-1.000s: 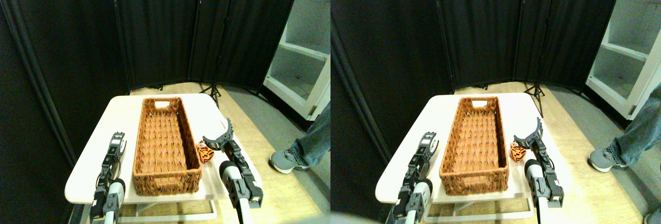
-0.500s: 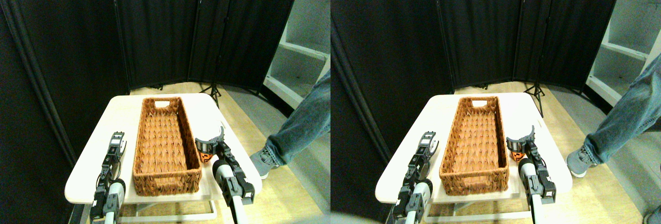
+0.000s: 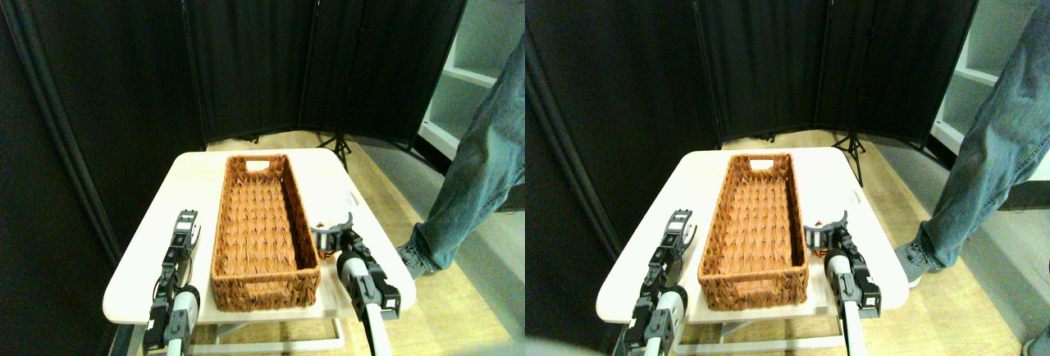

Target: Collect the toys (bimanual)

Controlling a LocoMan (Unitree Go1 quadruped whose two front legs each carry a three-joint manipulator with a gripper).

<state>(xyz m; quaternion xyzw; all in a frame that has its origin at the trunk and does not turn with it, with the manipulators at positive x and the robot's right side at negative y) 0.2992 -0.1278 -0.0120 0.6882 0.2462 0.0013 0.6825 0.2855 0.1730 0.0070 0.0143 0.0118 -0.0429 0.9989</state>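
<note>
A: Left of the basket [image 3: 264, 225], the left gripper [image 3: 187, 226] sits low over the table [image 3: 148, 253], near the basket's near-left wall. Nothing in it that I can see; whether its jaws are parted or together, I cannot tell at this size.

B: Basket itself?

A: Empty, as far as the weave shows. No toy inside.

B: Right of the basket?

A: The right gripper [image 3: 331, 233] is down just beside the basket's right wall, jaws spread apart and curving around the tiger toy [image 3: 326, 243]. Only a sliver of orange shows under the dark fingers. Not clamped on it, by the look.

B: So the toy is on the table, tight to the basket's right side.

A: Yes. Further right of the basket, a person's leg [image 3: 472, 180] stands on the floor close to the table's edge.

B: Risks?

A: Toy is mostly hidden, so the jaws may close on a corner of plush and it slips free on the lift. One jaw is close to the wicker; closing could snag the wall or shove the basket. The leg is near enough that a wide swing could meet it.
</note>
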